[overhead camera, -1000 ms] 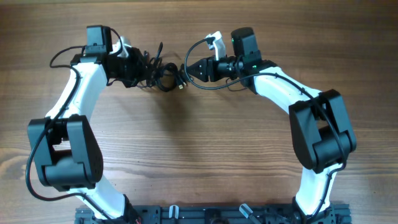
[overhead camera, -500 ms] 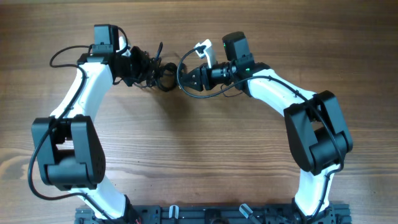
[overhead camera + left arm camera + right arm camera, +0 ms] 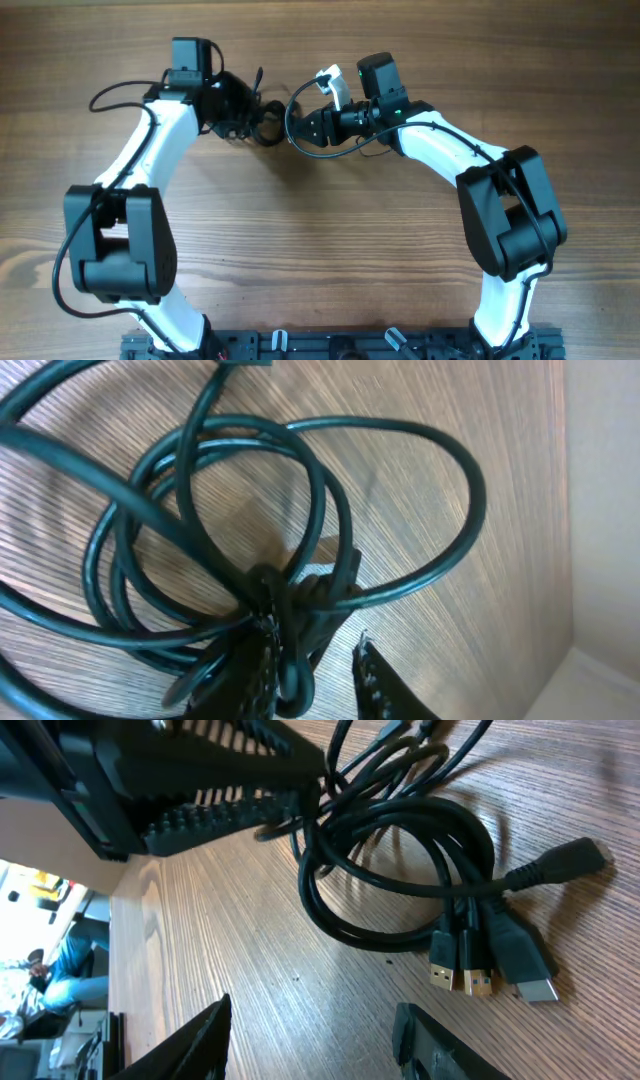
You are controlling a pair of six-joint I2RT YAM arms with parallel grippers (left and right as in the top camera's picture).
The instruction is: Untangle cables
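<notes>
Overhead we find the cables (image 3: pixel 264 124) one knotted clump between the grippers, nothing separated yet: left gripper (image 3: pixel 244 124) narrowly parted around the knot, hold uncertain, right gripper (image 3: pixel 298 132) half open and empty just beside.

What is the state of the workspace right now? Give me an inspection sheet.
Surface: wooden table, brown grain.
Job's things: cables in a knotted clump between the arms; plugs lie on the wood.
Clutter: nothing seen.
Grippers: left gripper jaws partly apart with strands between them, grip unclear; right gripper jaws open, empty, beside the clump.
Cables: arm wires loop off both arms.
Surroundings: black rail at the near edge.
</notes>
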